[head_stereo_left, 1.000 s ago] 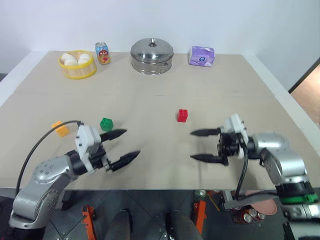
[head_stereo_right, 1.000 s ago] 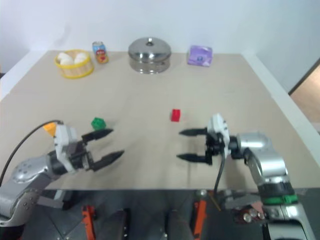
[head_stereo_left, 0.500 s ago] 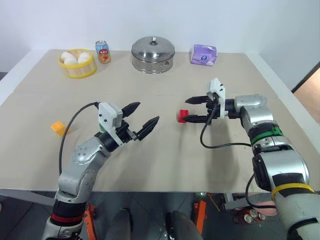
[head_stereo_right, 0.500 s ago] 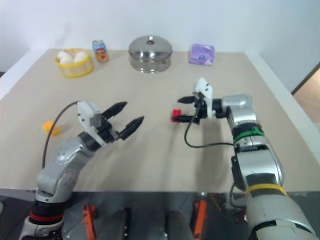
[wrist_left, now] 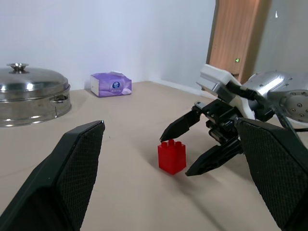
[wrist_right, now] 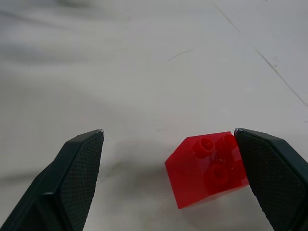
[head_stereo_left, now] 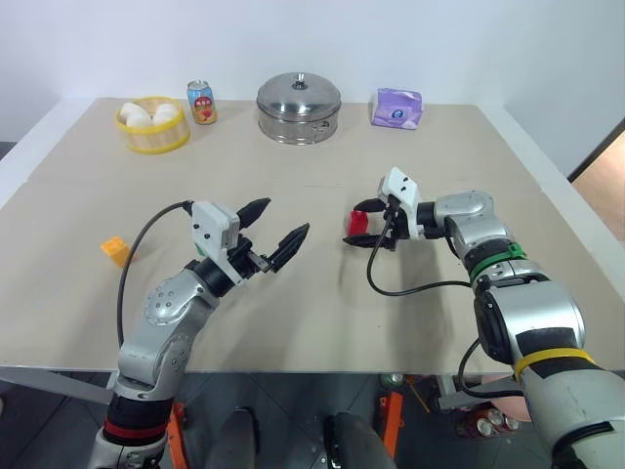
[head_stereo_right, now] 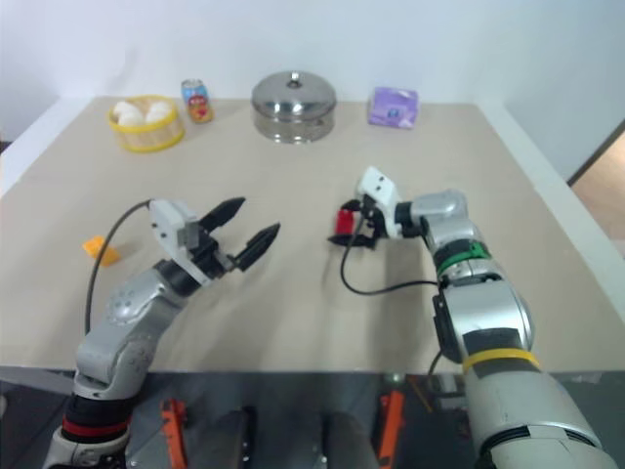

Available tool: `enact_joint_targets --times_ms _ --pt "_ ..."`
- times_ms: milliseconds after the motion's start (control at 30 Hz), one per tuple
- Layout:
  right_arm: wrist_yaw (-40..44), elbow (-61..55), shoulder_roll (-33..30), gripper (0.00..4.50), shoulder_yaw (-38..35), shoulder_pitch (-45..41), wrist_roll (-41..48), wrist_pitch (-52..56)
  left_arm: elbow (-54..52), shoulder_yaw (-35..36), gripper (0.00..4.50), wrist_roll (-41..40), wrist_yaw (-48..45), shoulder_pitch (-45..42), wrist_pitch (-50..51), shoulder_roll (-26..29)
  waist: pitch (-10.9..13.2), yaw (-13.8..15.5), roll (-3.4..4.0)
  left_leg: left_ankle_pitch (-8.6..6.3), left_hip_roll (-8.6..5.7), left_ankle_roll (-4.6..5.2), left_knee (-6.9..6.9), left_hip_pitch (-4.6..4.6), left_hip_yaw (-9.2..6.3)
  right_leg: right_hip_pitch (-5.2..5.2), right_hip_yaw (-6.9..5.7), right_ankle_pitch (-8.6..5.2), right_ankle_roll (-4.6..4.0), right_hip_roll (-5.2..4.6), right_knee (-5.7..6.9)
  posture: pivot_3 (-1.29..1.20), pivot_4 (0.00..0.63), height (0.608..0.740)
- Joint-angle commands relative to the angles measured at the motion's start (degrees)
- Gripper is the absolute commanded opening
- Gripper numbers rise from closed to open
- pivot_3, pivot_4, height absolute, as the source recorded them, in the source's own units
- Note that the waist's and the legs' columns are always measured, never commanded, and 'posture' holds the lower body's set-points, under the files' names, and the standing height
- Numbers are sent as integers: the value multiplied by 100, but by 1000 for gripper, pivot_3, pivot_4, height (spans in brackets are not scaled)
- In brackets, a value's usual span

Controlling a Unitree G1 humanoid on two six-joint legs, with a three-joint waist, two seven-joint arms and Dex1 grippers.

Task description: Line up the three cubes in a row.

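Red is the cube (head_stereo_left: 359, 222) you are working on: it sits upright on the tan table (head_stereo_left: 322, 313) near the middle, a little to the right, and your right gripper (head_stereo_left: 369, 227) has its two black fingers spread wide on either side of it, one pad seemingly touching a corner in the right wrist view, nothing clamped yet. That straddle reads as the set-up for a pinch, so you will likely need to centre the block before closing, or it may twist away. Your left gripper (head_stereo_left: 283, 233) hangs above the table to the left of the red block, fingers likewise fully apart and empty, probably parked clear of the pick. The orange-yellow cube (head_stereo_left: 114, 250) lies well apart near the left edge. The green cube I cannot find; the left arm may be covering it. At the far side, the yellow basket (head_stereo_left: 151, 140) holds white rounded things, perhaps eggs or buns; the steel pot (head_stereo_left: 299, 107) has its lid on, so its contents are hidden.
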Motion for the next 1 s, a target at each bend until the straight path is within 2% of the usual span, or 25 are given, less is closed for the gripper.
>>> enact_joint_targets --times_ms 33,333,767,1000 --pt "101 -10 -3 4500 -210 -262 31 -17 -345 3 4481 -22 66 38 -22 -22 0 0 0 0 0 0 0 0 1 -1 1 1 1 0 0 0 150 739" --pt "332 -56 -18 4500 -205 -221 -51 -153 -265 56 4481 -44 62 -21 -47 -15 1 0 1 0 0 0 -2 0 1 -1 2 1 3 1 1 0 150 739" --pt "-705 72 -22 4500 10 -99 -600 -342 -207 22 4481 -45 28 -137 -55 -44 1 0 1 0 0 0 -2 0 1 -2 2 2 3 1 1 0 150 739" --pt "-909 129 96 4500 -110 -18 -681 -163 -245 -12 4481 -18 67 -145 -51 -88 1 -1 1 0 0 0 -2 0 1 -1 3 2 2 2 1 0 150 739"
